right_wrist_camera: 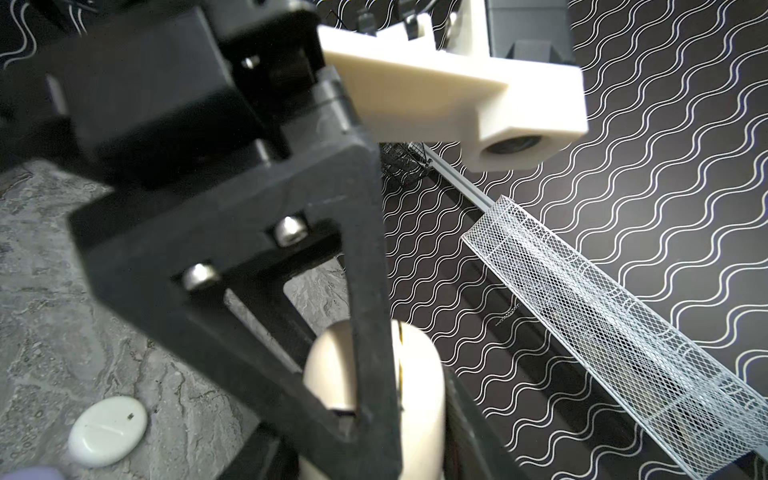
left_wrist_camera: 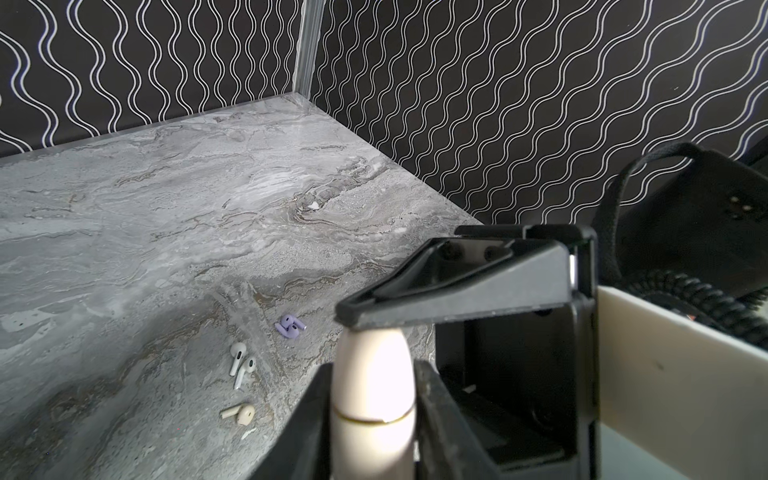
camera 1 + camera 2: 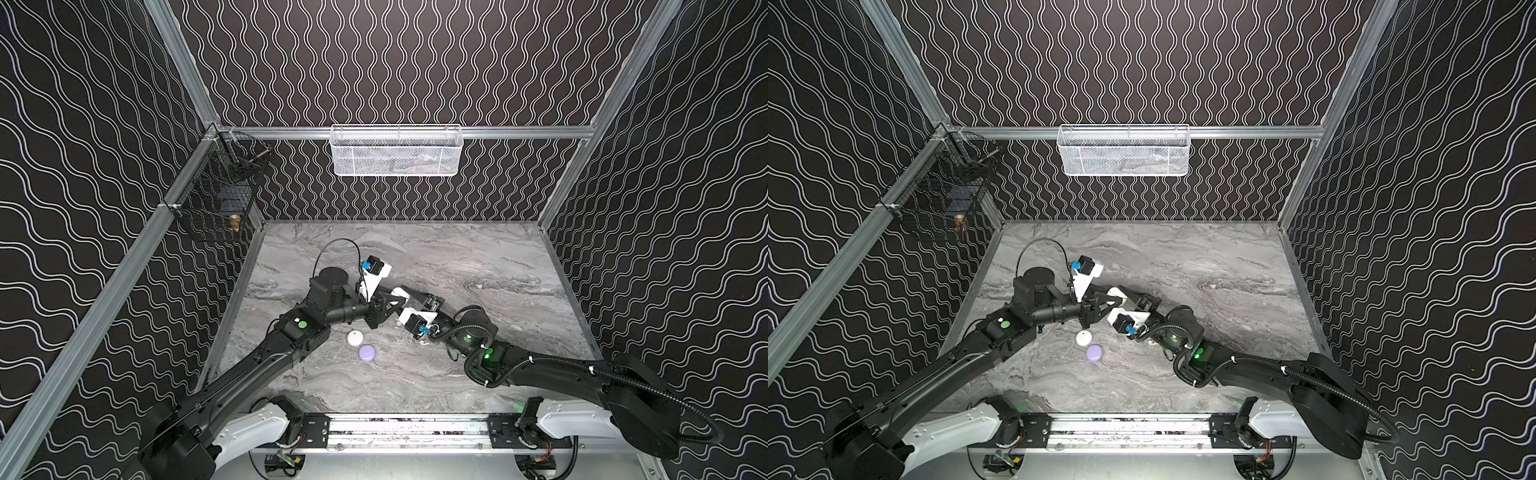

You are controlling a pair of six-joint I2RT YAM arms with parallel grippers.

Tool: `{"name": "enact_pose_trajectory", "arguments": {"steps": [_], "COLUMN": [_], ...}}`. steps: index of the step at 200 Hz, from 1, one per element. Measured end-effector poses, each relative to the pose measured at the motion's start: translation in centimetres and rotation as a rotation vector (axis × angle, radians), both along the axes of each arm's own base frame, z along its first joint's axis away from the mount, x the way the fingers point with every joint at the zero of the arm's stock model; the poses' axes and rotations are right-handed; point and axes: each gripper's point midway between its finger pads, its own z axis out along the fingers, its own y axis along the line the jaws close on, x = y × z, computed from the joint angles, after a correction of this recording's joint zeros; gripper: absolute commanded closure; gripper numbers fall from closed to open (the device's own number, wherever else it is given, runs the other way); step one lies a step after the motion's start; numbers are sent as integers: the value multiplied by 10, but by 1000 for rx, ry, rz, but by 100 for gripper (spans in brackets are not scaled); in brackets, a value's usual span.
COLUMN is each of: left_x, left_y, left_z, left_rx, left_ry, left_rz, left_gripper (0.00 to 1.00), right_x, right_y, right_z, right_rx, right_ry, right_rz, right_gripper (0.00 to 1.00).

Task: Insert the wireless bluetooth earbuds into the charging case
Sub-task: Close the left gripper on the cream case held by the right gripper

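A cream charging case [image 2: 374,386] is held above the table, and its lid seam shows as a thin line. My left gripper [image 2: 374,374] is part open around it, one finger on each side. My right gripper [image 1: 415,399] is shut on the same case [image 1: 419,374] from the opposite side. In both top views the two grippers [image 3: 390,301] [image 3: 409,296] meet mid-table and partly hide the case. The earbuds lie loose on the marble: a lavender pair [image 2: 289,325], two white ones [image 2: 237,356] [image 2: 246,370] and a beige one [image 2: 241,412].
A round white case [image 3: 355,337] and a lavender case [image 3: 367,353] lie shut on the table in front of the grippers. A white mesh basket [image 3: 397,151] hangs on the back wall. A black wire basket [image 3: 216,199] hangs at the back left corner.
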Motion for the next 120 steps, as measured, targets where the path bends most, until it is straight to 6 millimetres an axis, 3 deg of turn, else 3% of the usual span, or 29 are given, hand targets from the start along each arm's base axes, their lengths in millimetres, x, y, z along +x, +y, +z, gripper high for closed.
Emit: {"name": "enact_pose_trajectory", "arguments": {"steps": [80,120], "left_x": [-1,0], "left_y": [0,-1], "left_z": [1,2], "left_rx": [-4,-7], "left_ry": [-3,-6], "left_rz": [-3,-6], "left_gripper": [62,73], "right_x": [1,0], "right_y": [-2,-4], "right_z": [4,6], "right_rx": [14,10], "right_ry": [-17,-28], "right_rz": [-15,-17], "right_gripper": [87,85]}}
